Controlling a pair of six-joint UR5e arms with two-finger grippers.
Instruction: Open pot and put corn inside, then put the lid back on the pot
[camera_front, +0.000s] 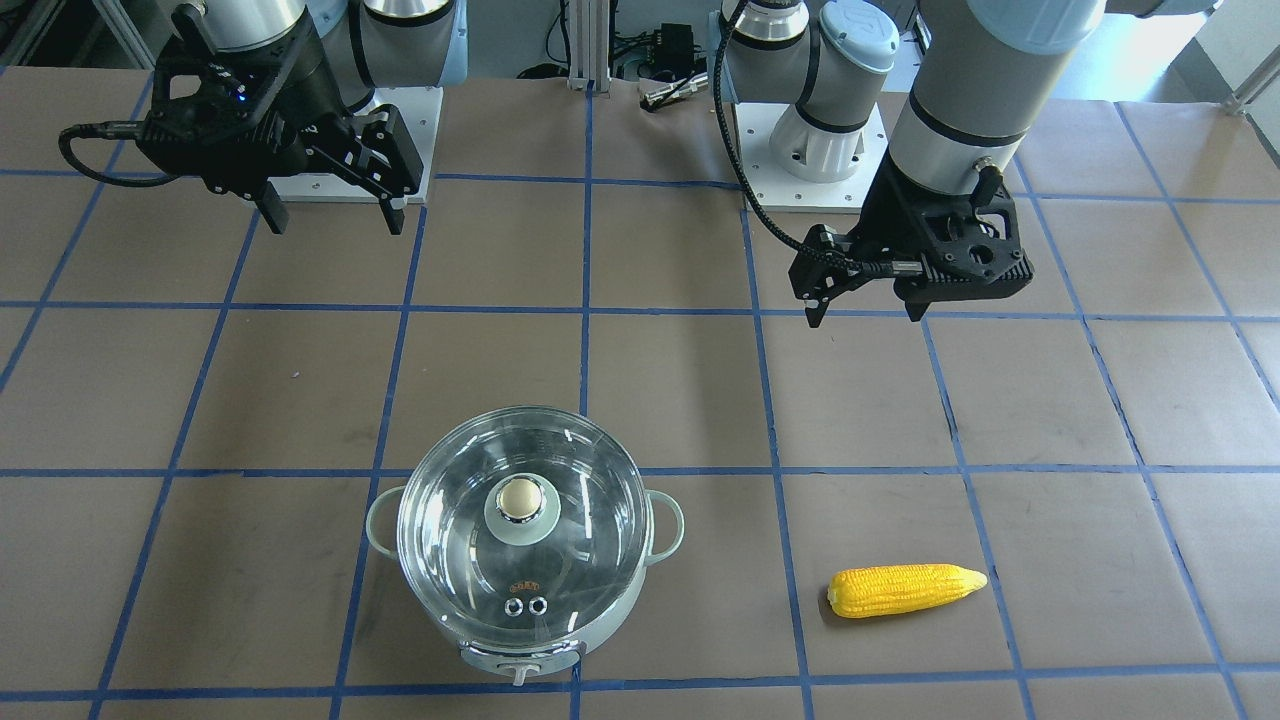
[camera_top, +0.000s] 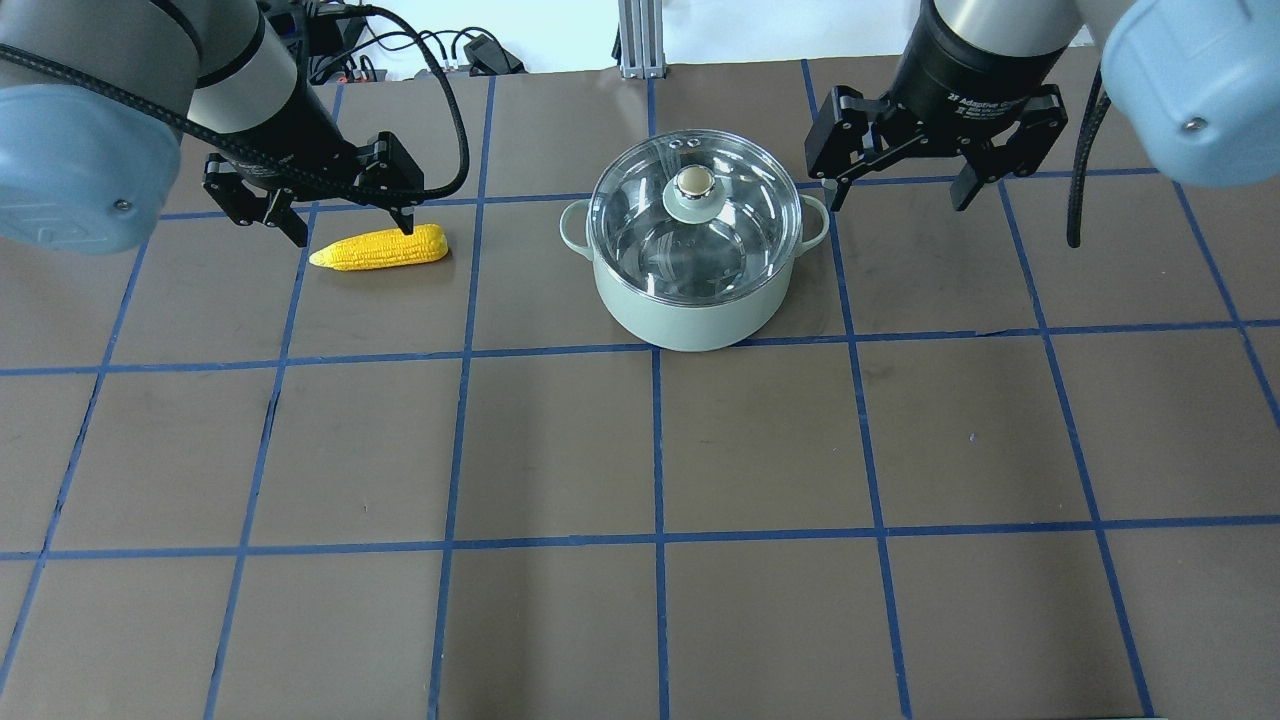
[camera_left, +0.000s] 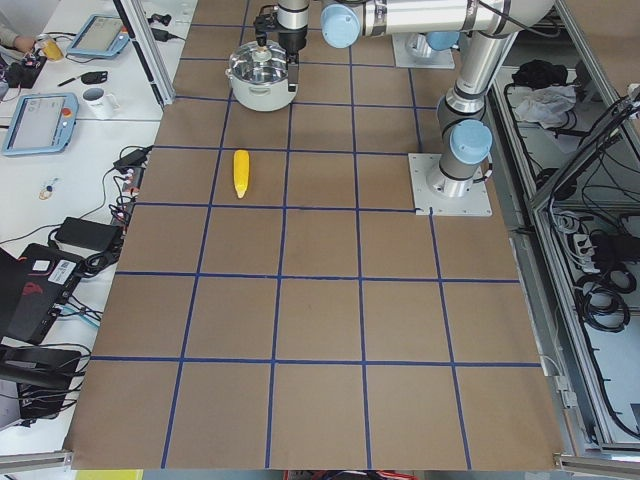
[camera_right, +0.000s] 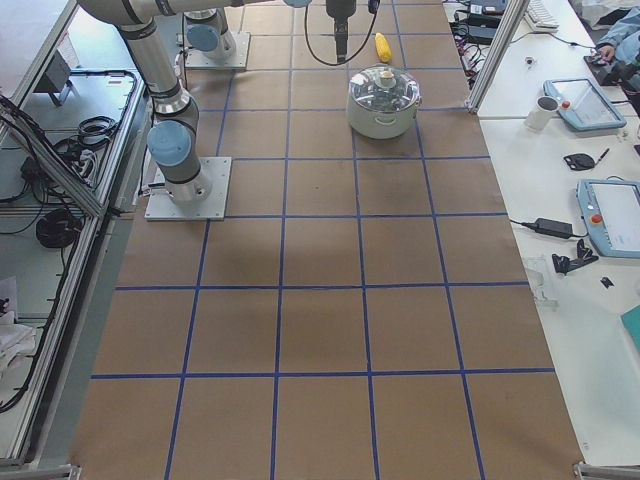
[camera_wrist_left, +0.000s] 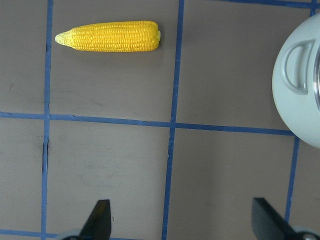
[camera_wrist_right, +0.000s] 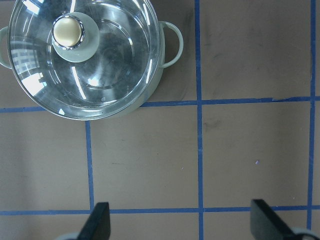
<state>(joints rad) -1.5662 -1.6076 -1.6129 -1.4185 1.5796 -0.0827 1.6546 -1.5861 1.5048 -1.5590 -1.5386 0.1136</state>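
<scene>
The pale mint-green pot (camera_top: 690, 310) stands on the table with the clear glass lid (camera_top: 725, 235) shut on it. The lid's ball knob (camera_front: 520, 497) sits at its centre. The yellow corn (camera_top: 380, 248) lies flat on the table, apart from the pot, and also shows in the front view (camera_front: 905, 590). My left gripper (camera_top: 353, 232) is open and empty, high above the table on the robot's side of the corn (camera_wrist_left: 110, 36). My right gripper (camera_top: 897, 205) is open and empty, raised beside the pot (camera_wrist_right: 172, 42), clear of the lid (camera_wrist_right: 100, 60).
Brown table cover with a blue tape grid (camera_top: 655, 440). The arm bases (camera_front: 825, 150) and cables (camera_front: 670, 45) stand at the robot's end. Desks with tablets (camera_right: 610, 215) and a mug (camera_right: 547, 108) run along the far side.
</scene>
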